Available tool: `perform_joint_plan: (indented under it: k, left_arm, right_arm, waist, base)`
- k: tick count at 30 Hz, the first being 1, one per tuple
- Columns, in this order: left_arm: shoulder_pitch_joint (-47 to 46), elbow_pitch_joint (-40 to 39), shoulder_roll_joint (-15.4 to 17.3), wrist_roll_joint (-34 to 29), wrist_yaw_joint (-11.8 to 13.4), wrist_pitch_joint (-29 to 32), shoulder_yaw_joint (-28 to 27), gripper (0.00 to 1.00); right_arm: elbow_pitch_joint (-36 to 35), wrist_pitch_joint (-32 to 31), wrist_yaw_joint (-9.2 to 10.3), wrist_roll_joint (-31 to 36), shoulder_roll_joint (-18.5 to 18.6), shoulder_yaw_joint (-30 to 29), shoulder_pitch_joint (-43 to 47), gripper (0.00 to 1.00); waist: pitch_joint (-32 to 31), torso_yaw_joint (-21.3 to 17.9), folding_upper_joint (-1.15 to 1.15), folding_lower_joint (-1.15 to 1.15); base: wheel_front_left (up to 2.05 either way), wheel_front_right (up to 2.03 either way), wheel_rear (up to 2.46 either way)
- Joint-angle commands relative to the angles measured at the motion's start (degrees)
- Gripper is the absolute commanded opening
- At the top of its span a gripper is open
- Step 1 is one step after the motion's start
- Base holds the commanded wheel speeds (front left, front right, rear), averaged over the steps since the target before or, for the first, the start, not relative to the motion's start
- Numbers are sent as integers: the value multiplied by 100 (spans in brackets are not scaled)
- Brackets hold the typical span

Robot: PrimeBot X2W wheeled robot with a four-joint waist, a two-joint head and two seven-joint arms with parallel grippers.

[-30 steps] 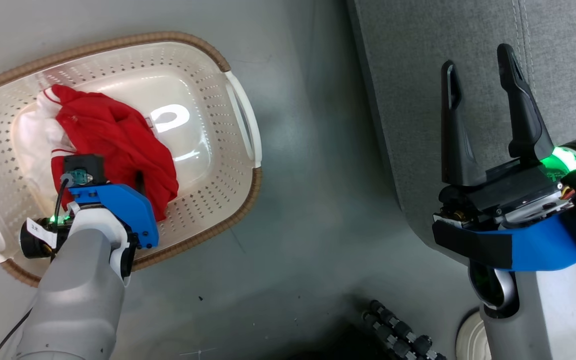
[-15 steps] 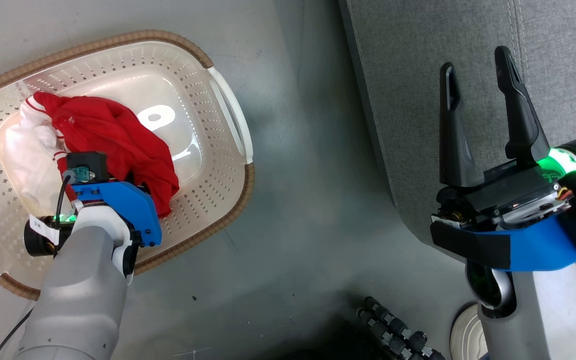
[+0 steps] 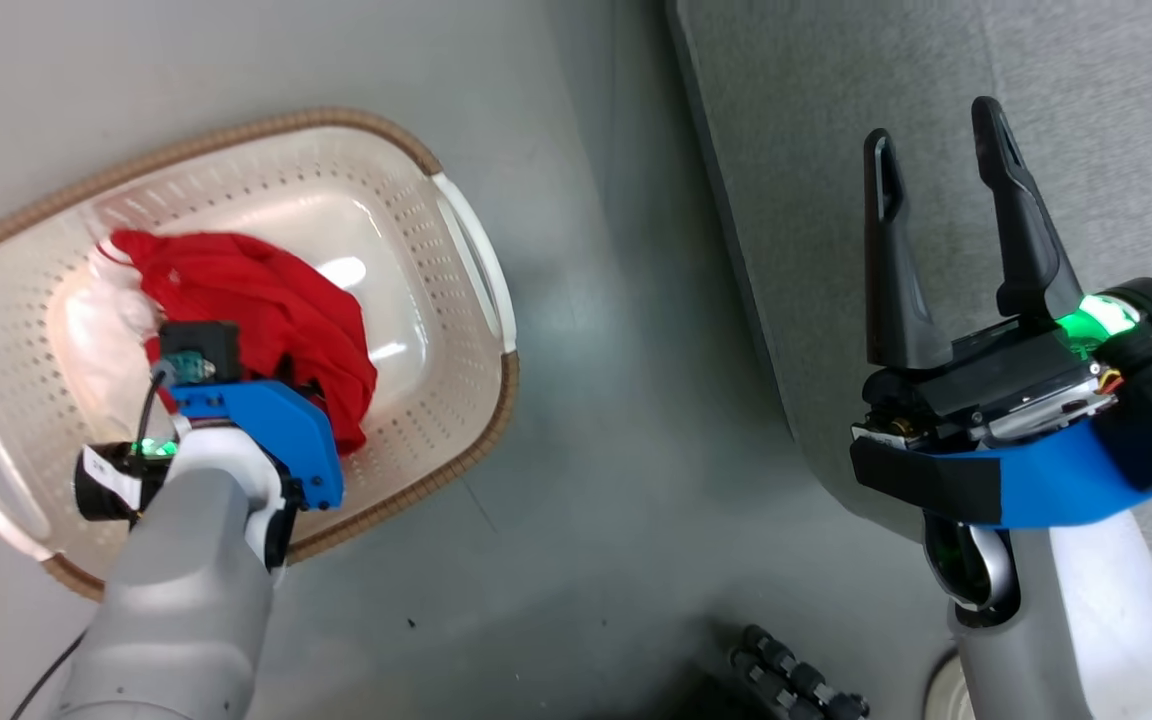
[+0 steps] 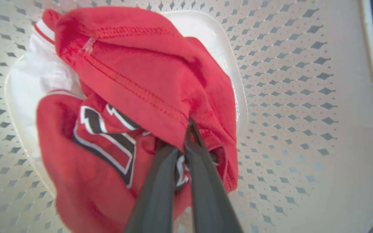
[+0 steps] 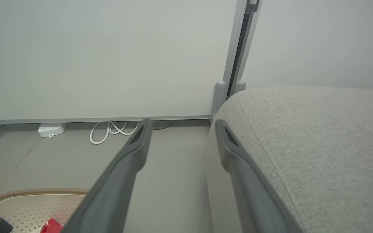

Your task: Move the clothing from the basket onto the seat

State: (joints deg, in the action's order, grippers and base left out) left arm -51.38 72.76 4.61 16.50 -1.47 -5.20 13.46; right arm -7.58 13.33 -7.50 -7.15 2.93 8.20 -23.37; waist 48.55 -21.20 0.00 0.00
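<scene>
The right gripper [image 5: 183, 124] has its two dark fingers spread wide, bare grey floor [image 5: 173, 181] showing between them. Just beside the right-hand finger is the rounded edge of the grey seat [image 5: 319, 145]. At the lower left is the basket [image 5: 28, 192] rim, with a scrap of red clothing [image 5: 52, 226] inside. A white cable [image 5: 108, 132] loops along the foot of the pale wall [image 5: 108, 58].

black-and-white numerals on red jersey [image 4: 86, 161], crumpled, not readable

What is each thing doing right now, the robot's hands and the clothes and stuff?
left gripper, shut on the clothing.
right gripper, open, holding nothing.
clothing, bunched up inside the basket.
basket, upright on the floor.
seat, no clothing on it yet.
</scene>
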Motion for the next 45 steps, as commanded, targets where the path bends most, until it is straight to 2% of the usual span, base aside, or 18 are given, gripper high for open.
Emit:
perform_joint_plan:
  k: [1, 4, 13, 17, 25, 33, 39, 45]
  left_arm:
    - [125, 20, -12, -51, -46, -84, 66, 0]
    - [219, 29, -40, -112, -109, -141, 188, 0]
    - [687, -67, -164, -168, -435, -457, 741, 0]
    - [987, -616, -171, 232, -567, -432, 1248, 0]
    - [1335, -1988, -167, 1405, -598, -128, 2590, 0]
    - [1001, -2884, -168, 2398, -279, 103, 3481, 0]
    - [497, -3318, -162, 2895, -57, 225, 3967, 0]
    - [162, -3326, -164, 3188, 90, 165, 4271, 0]
  right_arm:
    - [80, 26, 1, 50, -7, -10, -64, 100]
    - [160, 18, 1, 78, -6, -15, -29, 100]
    - [501, -307, 1, 427, -2, -94, 440, 100]
    - [518, -510, 2, 481, 0, -178, 753, 100]
    - [428, -955, 2, 594, -1, -212, 1563, 100]
    - [374, -1243, 2, 601, -2, -94, 2066, 100]
    - [353, -1315, 2, 579, -2, -43, 2201, 100]
    - [392, -1298, 2, 494, -2, 5, 2257, 100]
  waist:
    - [-375, 120, 0, 0]
    - [-679, 194, 0, 0]
    - [-2320, 718, 0, 0]
    - [-3012, 956, 0, 0]
    - [-4197, 1451, 0, 0]
    - [-4889, 1781, 0, 0]
    - [-5018, 1933, 0, 0]
    - [-5047, 1967, 0, 0]
  base:
    - [0, 0, 0]
    - [0, 0, 0]
    - [0, 0, 0]
    - [0, 0, 0]
    - [0, 0, 0]
    - [0, 0, 0]
    - [0, 0, 0]
    - [0, 0, 0]
